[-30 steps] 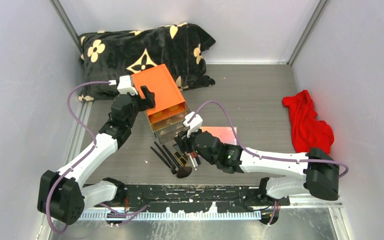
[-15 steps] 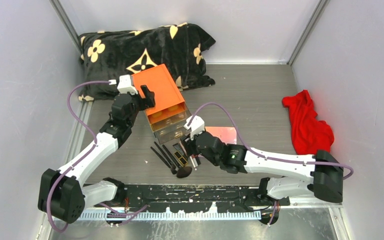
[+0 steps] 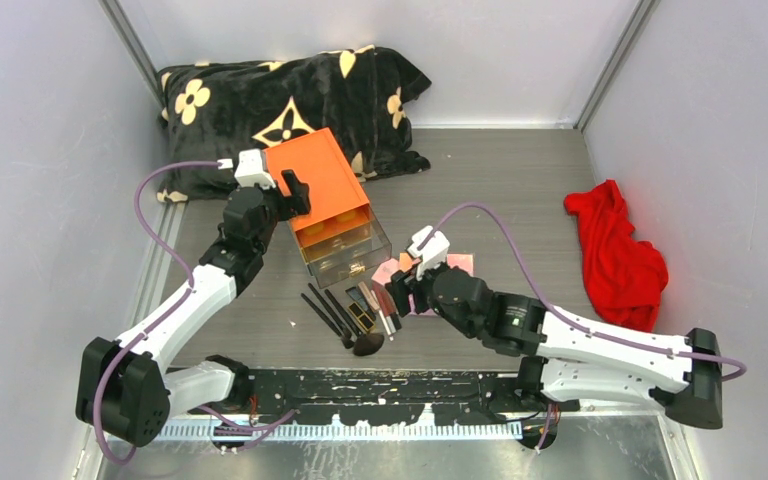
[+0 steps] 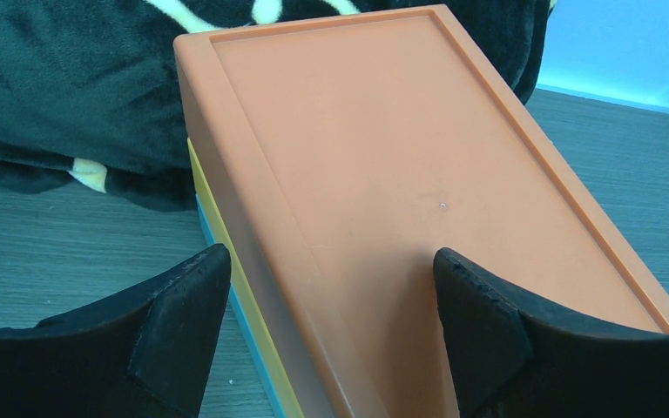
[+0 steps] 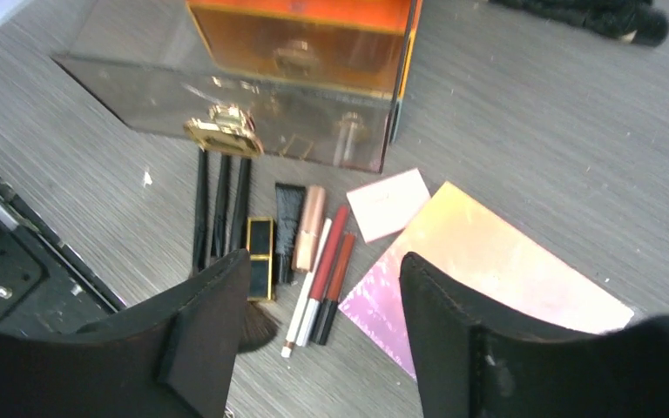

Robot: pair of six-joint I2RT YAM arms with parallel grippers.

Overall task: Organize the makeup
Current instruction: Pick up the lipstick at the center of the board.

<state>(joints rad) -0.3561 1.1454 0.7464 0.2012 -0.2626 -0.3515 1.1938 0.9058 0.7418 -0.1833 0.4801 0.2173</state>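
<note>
The makeup lies in a row on the table: thin black brushes (image 5: 220,209), a black-and-gold lipstick (image 5: 260,252), a rose tube (image 5: 310,228), red pencils (image 5: 329,261), a small pink card (image 5: 389,203) and a shiny pink palette (image 5: 496,261). My right gripper (image 5: 322,261) hovers open above the pencils and holds nothing; from above it (image 3: 400,290) sits just right of the row (image 3: 353,315). The left gripper (image 4: 331,287) stands open astride the left edge of the orange box (image 4: 383,157), with one finger (image 4: 183,322) beside the box wall and the other over the lid.
The orange box (image 3: 325,180) has a clear drawer (image 5: 226,100) pulled out toward the makeup. A black flowered cushion (image 3: 280,100) lies behind it. A red cloth (image 3: 615,250) lies by the right wall. A black rail (image 3: 380,385) runs along the near edge.
The right gripper has drawn back to the right, away from the makeup row, and opened wider, so the pink card now shows. The left arm has stayed put.
</note>
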